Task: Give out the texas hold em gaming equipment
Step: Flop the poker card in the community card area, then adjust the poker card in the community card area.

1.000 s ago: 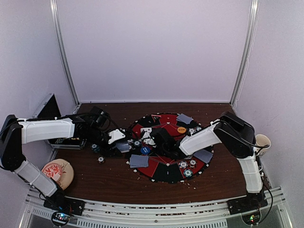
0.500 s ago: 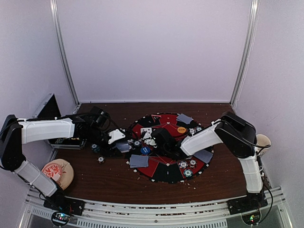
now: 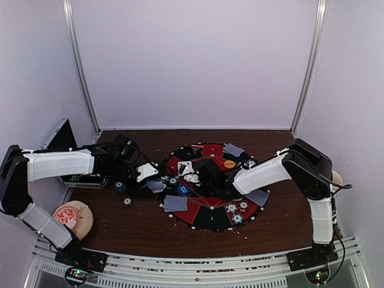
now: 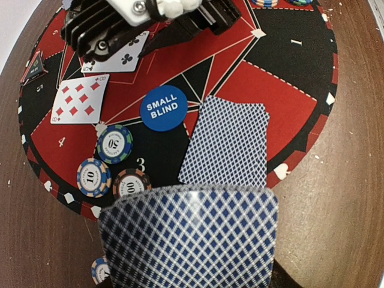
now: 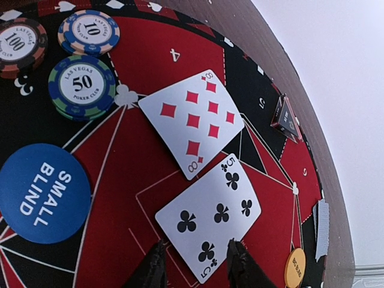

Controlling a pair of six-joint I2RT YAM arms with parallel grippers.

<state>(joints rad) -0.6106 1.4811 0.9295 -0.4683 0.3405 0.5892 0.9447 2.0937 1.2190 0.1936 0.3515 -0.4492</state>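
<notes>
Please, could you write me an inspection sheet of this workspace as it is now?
Surface: brown table, light specks; round red-black mat.
Job's things: five of clubs, eight of diamonds face up; Small Blind button; three chips beside it.
Clutter: flowered dish, metal case at left.
Grippers: left gripper holds a face-down card; right gripper open over the five of clubs.
Cables: black cable on right arm.
Surroundings: white walls.
</notes>
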